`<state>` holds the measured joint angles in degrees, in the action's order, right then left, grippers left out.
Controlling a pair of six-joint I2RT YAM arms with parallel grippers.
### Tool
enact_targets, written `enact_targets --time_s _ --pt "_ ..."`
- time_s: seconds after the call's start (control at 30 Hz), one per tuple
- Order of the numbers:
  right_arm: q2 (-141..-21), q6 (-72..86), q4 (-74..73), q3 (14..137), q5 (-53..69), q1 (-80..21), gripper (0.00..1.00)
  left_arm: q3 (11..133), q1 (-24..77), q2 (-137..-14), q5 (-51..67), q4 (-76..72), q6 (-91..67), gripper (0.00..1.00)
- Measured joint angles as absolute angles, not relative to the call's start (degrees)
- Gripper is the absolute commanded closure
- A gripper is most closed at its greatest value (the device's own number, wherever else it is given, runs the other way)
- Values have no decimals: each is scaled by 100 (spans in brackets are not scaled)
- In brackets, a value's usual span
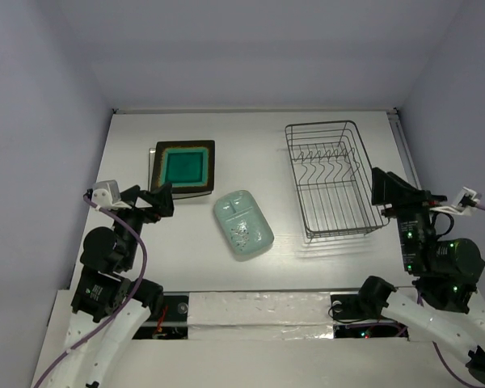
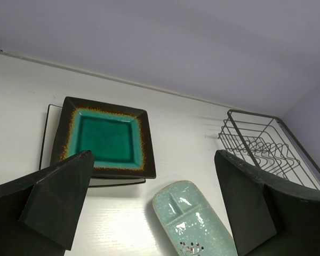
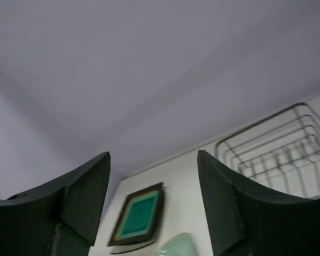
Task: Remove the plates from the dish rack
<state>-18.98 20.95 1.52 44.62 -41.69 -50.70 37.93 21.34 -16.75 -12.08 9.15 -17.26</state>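
Note:
The brown-rimmed teal square plate [image 1: 185, 165] lies on top of a stack at the back left. A white plate edge [image 1: 153, 162] sticks out under it. The black flowered plate is hidden. The mint-green oval plate [image 1: 242, 224] lies flat on the table in the middle. The wire dish rack [image 1: 333, 179] stands at the right with no plate in it. My left gripper [image 1: 158, 200] is open and empty, just near-left of the stack. My right gripper [image 1: 383, 188] is open and empty beside the rack's near right corner. The left wrist view shows the teal plate [image 2: 105, 137], the oval plate [image 2: 194, 224] and the rack [image 2: 266, 146].
The white table [image 1: 250, 129] ends at walls at the back and on both sides. A taped strip [image 1: 259, 309] runs along the near edge between the arm bases. The right wrist view shows the rack [image 3: 277, 154] and the teal plate [image 3: 138, 216].

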Motion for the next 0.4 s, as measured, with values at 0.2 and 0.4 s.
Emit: enact_targets --time_s 0.2,0.4 --pt "-1730 2200 -377 3992 -5004 -5070 12 3793 2086 -1675 -1205 834 -1706 3" --pt "-1411 2246 -563 3859 -5190 -5070 11 3793 2086 -1822 -1205 832 -1712 1"
